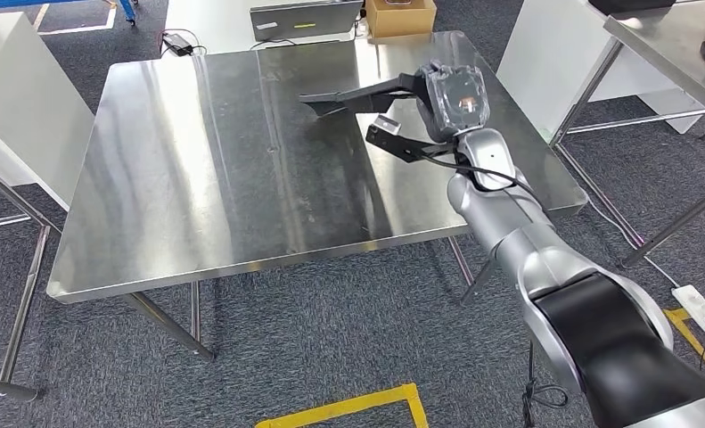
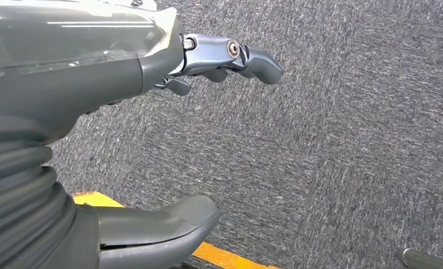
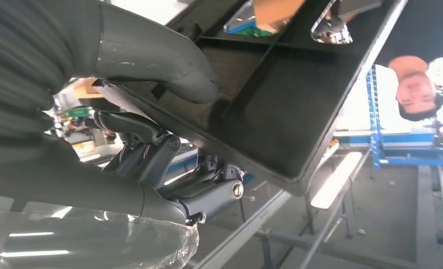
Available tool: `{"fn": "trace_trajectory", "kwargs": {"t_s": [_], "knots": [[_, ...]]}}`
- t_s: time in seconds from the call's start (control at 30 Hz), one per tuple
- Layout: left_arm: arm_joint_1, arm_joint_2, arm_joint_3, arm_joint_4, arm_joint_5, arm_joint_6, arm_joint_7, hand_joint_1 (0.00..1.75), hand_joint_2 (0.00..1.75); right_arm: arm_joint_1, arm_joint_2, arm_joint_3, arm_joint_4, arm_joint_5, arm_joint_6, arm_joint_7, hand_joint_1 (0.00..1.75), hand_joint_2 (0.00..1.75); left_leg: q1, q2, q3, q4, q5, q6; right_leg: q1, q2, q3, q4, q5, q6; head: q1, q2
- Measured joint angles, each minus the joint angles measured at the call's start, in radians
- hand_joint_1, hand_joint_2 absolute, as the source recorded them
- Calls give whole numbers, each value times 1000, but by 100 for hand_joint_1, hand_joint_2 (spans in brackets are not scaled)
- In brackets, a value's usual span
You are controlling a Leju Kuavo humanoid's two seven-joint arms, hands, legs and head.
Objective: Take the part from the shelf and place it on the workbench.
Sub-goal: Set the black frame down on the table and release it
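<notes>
While the left hand (image 2: pixel 208 61) hangs empty, the right hand (image 1: pixel 451 100) grips the part (image 1: pixel 357 95) — above the workbench (image 1: pixel 197 178).

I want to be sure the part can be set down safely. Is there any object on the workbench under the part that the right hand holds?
Nothing visible does. The right hand holds the black part over the steel workbench, and the surface below it looks bare. The laptop and cardboard box lie beyond the far edge, away from it.

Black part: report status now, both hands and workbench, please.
Right hand holds the black part over the steel workbench, not yet down. Left hand hangs free, holds nothing. Nothing in the way.
</notes>
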Motion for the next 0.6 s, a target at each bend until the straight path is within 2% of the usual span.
{"fn": "trace_trajectory", "kwargs": {"t_s": [0.17,0.3,0.6], "knots": [[3,1,0,0,0,4,0,0,175,121,40,-41,9,67,-20,-29,175,175,0,2,0,0,0,0,1,1,0,0,0,0,0,0],[6,1,0,0,-3,3,-4,0,175,168,66,-65,30,71,-11,-33,175,175,0,2,0,0,0,-1,2,1,-1,0,0,0,0,0],[4,0,-13,0,-83,28,13,0,175,219,57,-148,46,5,72,-39,175,175,0,1,1,0,0,0,1,1,0,0,0,0,0,0]]}}
